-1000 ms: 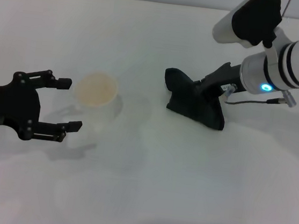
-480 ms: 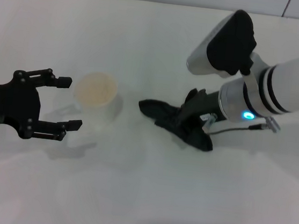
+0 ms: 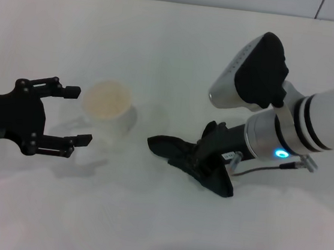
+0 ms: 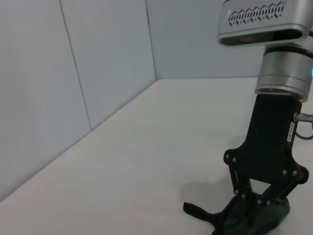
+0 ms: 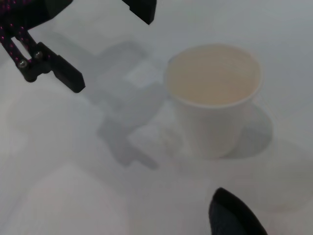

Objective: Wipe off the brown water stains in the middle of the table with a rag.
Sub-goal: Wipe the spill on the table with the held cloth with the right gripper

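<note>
The black rag [image 3: 173, 149] lies crumpled on the white table [image 3: 176, 47] right of centre. My right gripper [image 3: 206, 158] is shut on its nearer part and holds it down against the tabletop. The left wrist view shows that right gripper [image 4: 255, 199] standing upright with its fingers sunk into the rag [image 4: 234, 221]. A corner of the rag [image 5: 234, 216] also shows in the right wrist view. I can make out no brown water stains in any view. My left gripper [image 3: 78, 116] rests open at the left, beside a cup.
A white paper cup [image 3: 106, 105] with a tan inside stands left of centre, between the left gripper and the rag. The right wrist view shows the cup [image 5: 213, 98] with the left gripper's fingers [image 5: 58, 72] beyond it. A grey wall [image 4: 73, 73] borders the table's far side.
My right arm has dragged the rag across the table toward me and to the left, nearer the cup. The left arm and the cup have not moved.
</note>
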Controlling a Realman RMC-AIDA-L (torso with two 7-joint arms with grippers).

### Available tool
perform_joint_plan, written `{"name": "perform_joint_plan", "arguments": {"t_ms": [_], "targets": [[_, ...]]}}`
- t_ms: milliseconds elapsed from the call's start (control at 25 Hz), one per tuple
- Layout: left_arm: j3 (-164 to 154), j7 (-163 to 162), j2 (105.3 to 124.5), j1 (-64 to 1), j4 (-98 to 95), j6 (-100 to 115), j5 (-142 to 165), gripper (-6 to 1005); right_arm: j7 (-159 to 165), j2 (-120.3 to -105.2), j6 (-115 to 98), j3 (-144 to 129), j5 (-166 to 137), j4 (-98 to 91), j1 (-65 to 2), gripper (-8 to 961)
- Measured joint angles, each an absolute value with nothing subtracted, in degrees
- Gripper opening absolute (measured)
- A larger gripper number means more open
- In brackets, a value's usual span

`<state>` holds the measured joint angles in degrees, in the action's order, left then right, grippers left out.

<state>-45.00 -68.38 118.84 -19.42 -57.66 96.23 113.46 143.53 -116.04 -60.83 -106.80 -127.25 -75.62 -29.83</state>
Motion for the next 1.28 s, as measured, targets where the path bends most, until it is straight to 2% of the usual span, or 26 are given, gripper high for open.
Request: {"name": "perform_joint_plan", "arguments": {"t_ms": [640,960,1280], "targets": [[-45.1,-68.6,119.0,-19.4,-57.4,96.1,113.1,890,143.5,-116.15,-50.4,-107.2,-127.4,-65.3,-39.5,39],[-45.1,-68.7,119.0,-19.4,-57.3,95.6,113.1,890,143.3,-115.82,-45.6,-102.4,-127.9,-59.7,-40.8,38],[-45.1,-69.0,119.0,-19.2,-57.6,95.5,113.1,889,143.0,-115.59,-44.7,-100.2,-128.0,-59.2,-38.5,38]]}}
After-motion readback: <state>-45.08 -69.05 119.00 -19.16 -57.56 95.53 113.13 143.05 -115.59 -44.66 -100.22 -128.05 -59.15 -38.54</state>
